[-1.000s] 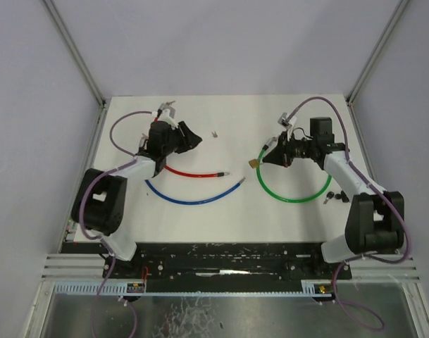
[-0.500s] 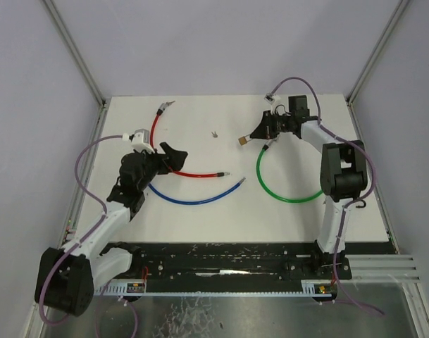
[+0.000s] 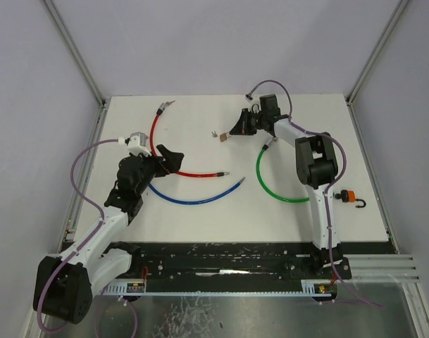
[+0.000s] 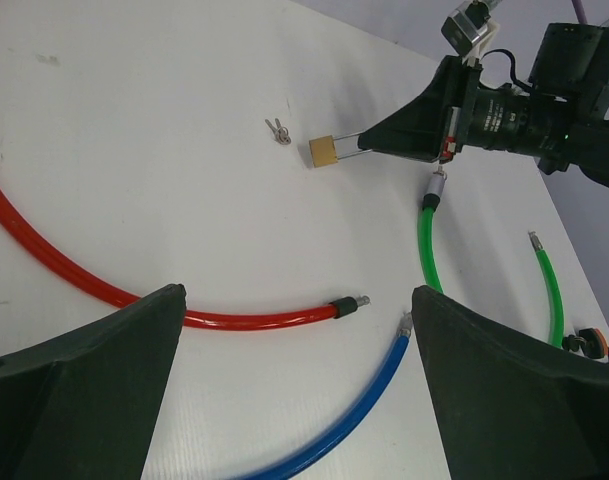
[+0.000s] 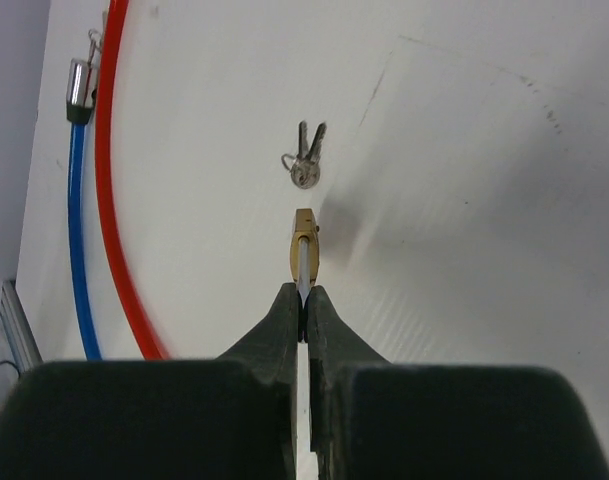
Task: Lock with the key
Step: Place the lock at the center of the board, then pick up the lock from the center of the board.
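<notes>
Padlock (image 5: 304, 255) first: the small brass body sticks straight out from the tips of the right gripper (image 5: 302, 295). The jaws are pressed tight together on its thin metal shackle. We see it held low over the white table (image 5: 464, 200), but we cannot tell whether it touches the surface.

Just beyond the padlock, in line with the fingertips, two small silver keys (image 5: 304, 160) lie flat on the table on a ring. Nothing is touching them. Farther off to the left of these fingers run a red cable (image 5: 119, 200) and a blue cable (image 5: 76, 230).

The left gripper (image 4: 296, 300) hangs above the table with its two dark fingers spread wide and nothing between them. Directly below and ahead of it lie the ends of the red and blue cables. Farther ahead, well apart from its fingers, are the keys and the padlock. A green cable (image 4: 429, 250) curves away to the right of that gripper.

We judge the task to be at an early stage. The padlock is in hand and has been brought close to the keys. No key has been picked up, none is in the keyhole, and no turning has been done. The free, open left gripper looks the likely one to fetch a key.

We can read no brand, label or writing anywhere; the padlock face is too small to make out.
</notes>
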You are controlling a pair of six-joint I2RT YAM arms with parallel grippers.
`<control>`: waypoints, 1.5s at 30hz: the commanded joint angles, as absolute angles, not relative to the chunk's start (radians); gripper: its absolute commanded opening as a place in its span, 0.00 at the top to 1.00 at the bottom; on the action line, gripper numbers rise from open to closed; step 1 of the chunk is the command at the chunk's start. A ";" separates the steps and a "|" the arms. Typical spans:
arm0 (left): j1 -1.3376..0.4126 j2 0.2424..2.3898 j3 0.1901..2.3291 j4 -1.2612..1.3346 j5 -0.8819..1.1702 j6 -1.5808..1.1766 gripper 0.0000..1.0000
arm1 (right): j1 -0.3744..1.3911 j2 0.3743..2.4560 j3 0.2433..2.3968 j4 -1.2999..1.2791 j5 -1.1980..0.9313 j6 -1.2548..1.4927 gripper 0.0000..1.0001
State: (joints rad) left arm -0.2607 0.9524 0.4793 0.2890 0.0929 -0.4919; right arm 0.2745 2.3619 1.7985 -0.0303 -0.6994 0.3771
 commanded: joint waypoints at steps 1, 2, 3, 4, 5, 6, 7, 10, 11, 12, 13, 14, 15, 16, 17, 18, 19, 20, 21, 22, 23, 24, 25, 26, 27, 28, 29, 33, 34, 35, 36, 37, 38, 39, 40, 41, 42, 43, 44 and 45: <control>-0.255 0.945 0.479 0.300 0.077 -0.475 0.06 | 0.281 2.388 1.888 0.044 -0.612 0.521 0.98; -0.255 0.945 0.479 0.303 0.080 -0.478 0.06 | 0.282 2.401 1.903 0.041 -0.612 0.531 0.96; -0.255 0.944 0.480 0.304 0.082 -0.480 0.06 | 0.282 2.412 1.917 0.036 -0.612 0.539 0.94; -0.255 0.942 0.480 0.306 0.084 -0.481 0.06 | 0.283 2.425 1.933 0.032 -0.612 0.545 0.91; -0.255 0.941 0.480 0.308 0.088 -0.484 0.06 | 0.286 2.437 1.953 0.026 -0.614 0.546 0.89; -0.254 0.938 0.481 0.308 0.091 -0.485 0.06 | 0.288 2.449 1.971 0.018 -0.621 0.544 0.88; -0.255 0.938 0.482 0.307 0.094 -0.486 0.06 | 0.292 2.459 1.991 0.008 -0.623 0.541 0.87; -0.254 0.924 0.486 0.299 0.100 -0.491 0.06 | 0.300 2.479 2.028 -0.021 -0.604 0.521 0.76; -0.255 0.915 0.488 0.293 0.100 -0.496 0.06 | 0.302 2.484 2.039 -0.035 -0.598 0.510 0.71; -0.255 0.907 0.490 0.290 0.104 -0.500 0.06 | 0.304 2.487 2.052 -0.052 -0.583 0.490 0.66; -0.255 0.895 0.494 0.286 0.111 -0.504 0.06 | 0.304 2.487 2.061 -0.070 -0.574 0.470 0.62; -0.255 0.883 0.496 0.285 0.116 -0.507 0.06 | 0.305 2.487 2.070 -0.087 -0.566 0.452 0.58; -0.255 0.871 0.498 0.281 0.122 -0.510 0.06 | 0.305 2.486 2.081 -0.105 -0.555 0.425 0.56; -0.255 0.860 0.499 0.278 0.126 -0.513 0.06 | 0.305 2.485 2.094 -0.126 -0.547 0.394 0.55; -0.255 0.848 0.502 0.275 0.129 -0.515 0.06 | 0.305 2.484 2.105 -0.154 -0.537 0.366 0.54; -0.255 0.838 0.505 0.270 0.130 -0.517 0.06 | 0.305 2.482 2.115 -0.177 -0.520 0.337 0.52; -0.255 0.829 0.506 0.265 0.133 -0.518 0.06 | 0.305 2.479 2.125 -0.200 -0.498 0.308 0.51; -0.255 0.818 0.508 0.261 0.135 -0.521 0.06 | 0.305 2.478 2.137 -0.223 -0.476 0.274 0.49; -0.254 0.808 0.510 0.256 0.137 -0.523 0.06 | 0.305 2.476 2.149 -0.249 -0.450 0.240 0.46; -0.255 0.802 0.511 0.249 0.141 -0.523 0.06 | 0.305 2.475 2.163 -0.272 -0.422 0.209 0.43; -0.255 0.792 0.513 0.241 0.141 -0.524 0.06 | 0.305 2.474 2.172 -0.291 -0.402 0.178 0.40; -0.254 0.784 0.515 0.232 0.142 -0.525 0.06 | 0.305 2.471 2.178 -0.304 -0.385 0.153 0.39; -0.255 0.775 0.517 0.225 0.141 -0.525 0.06 | 0.305 2.468 2.181 -0.315 -0.373 0.131 0.38; -0.254 0.761 0.517 0.216 0.140 -0.525 0.06 | 0.305 2.461 2.182 -0.322 -0.368 0.111 0.38; -0.255 0.750 0.517 0.209 0.139 -0.525 0.06 | 0.304 2.453 2.181 -0.330 -0.367 0.097 0.37; -0.255 0.738 0.517 0.203 0.136 -0.526 0.06 | 0.305 2.444 2.179 -0.339 -0.367 0.083 0.37; -0.255 0.724 0.514 0.200 0.133 -0.526 0.06 | 0.304 2.431 2.178 -0.348 -0.372 0.070 0.37; -0.255 0.672 0.489 0.215 0.128 -0.540 0.00 | 0.305 2.349 2.159 -0.416 -0.453 -0.037 0.36; -0.255 0.657 0.479 0.225 0.128 -0.548 0.00 | 0.305 2.316 2.140 -0.431 -0.481 -0.064 0.36; -0.255 0.647 0.468 0.236 0.129 -0.560 0.00 | 0.305 2.279 2.116 -0.449 -0.514 -0.111 0.36; -0.255 0.637 0.458 0.245 0.132 -0.574 0.00 | 0.305 2.235 2.073 -0.458 -0.549 -0.139 0.36; -0.255 0.629 0.448 0.260 0.136 -0.591 0.00 | 0.305 2.188 2.032 -0.460 -0.564 -0.159 0.36; -0.255 0.621 0.436 0.275 0.143 -0.607 0.00 | 0.305 2.141 1.986 -0.456 -0.578 -0.179 0.36; -0.255 0.615 0.425 0.296 0.151 -0.625 0.00 | 0.305 2.078 1.938 -0.452 -0.597 -0.198 0.36; -0.255 0.614 0.408 0.319 0.164 -0.646 0.00 | 0.305 2.034 1.893 -0.451 -0.613 -0.218 0.35; -0.255 0.614 0.398 0.340 0.180 -0.660 0.00 | 0.305 1.990 1.854 -0.454 -0.625 -0.234 0.35; -0.255 0.621 0.394 0.356 0.196 -0.673 0.00 | 0.305 1.949 1.819 -0.461 -0.636 -0.247 0.35; -0.255 0.627 0.391 0.368 0.214 -0.684 0.00 | 0.305 1.912 1.787 -0.475 -0.647 -0.267 0.35; -0.255 0.636 0.391 0.377 0.229 -0.693 0.00 | 0.306 1.877 1.761 -0.493 -0.654 -0.284 0.35; -0.255 0.647 0.390 0.382 0.244 -0.703 0.00 | 0.305 1.842 1.739 -0.509 -0.658 -0.301 0.35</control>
